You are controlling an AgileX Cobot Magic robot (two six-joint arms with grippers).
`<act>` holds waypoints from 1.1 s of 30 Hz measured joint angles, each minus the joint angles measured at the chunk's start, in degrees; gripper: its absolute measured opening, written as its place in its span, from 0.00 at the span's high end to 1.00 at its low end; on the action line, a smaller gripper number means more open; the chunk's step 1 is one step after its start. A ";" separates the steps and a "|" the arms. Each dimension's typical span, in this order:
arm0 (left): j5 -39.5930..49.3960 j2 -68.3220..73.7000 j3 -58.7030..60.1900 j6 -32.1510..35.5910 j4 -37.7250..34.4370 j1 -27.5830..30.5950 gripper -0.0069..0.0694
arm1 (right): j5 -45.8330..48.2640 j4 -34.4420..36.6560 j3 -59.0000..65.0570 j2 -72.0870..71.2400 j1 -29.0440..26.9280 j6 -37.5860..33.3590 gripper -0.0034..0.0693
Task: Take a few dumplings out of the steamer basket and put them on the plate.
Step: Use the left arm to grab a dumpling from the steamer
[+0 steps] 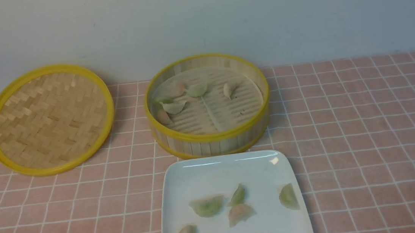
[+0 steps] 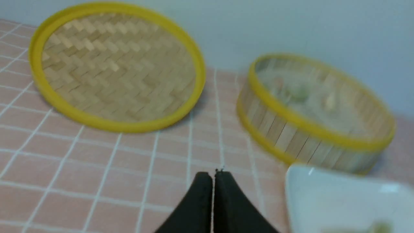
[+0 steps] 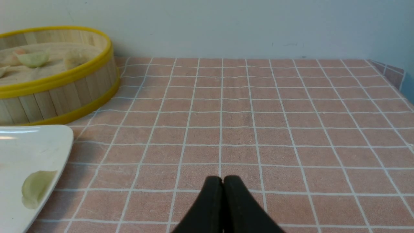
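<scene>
Behind the plate [image 1: 232, 175]: steamer basket [image 1: 211, 136], dumplings [image 1: 197, 90] clustered inside, others on the plate. Left gripper [image 2: 213, 176] left of plate, right gripper [image 3: 223, 181] right of it; fingertips together, both empty. Risk: careless grasp in the cluster tears thin wrappers.

My left gripper [image 2: 213, 176] has dark, near-black fingers, tapering toward the tips. My right gripper [image 3: 223, 181] has matching black fingers, rounded at the tips.
</scene>
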 joint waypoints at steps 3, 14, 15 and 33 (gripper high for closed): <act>-13.99 0.00 0.00 -0.77 -7.60 0.00 0.92 | 0.00 0.00 0.00 0.00 0.00 0.00 0.97; 14.96 26.00 -36.18 2.86 -6.30 0.00 0.92 | 0.05 0.00 0.00 0.00 0.00 0.00 0.97; 21.34 31.24 -40.67 4.50 -6.18 0.00 0.92 | 0.05 0.00 0.00 0.00 0.00 0.00 0.97; 52.17 94.91 -89.26 11.68 12.53 -14.81 0.92 | 0.05 0.00 0.00 0.00 0.00 0.00 0.97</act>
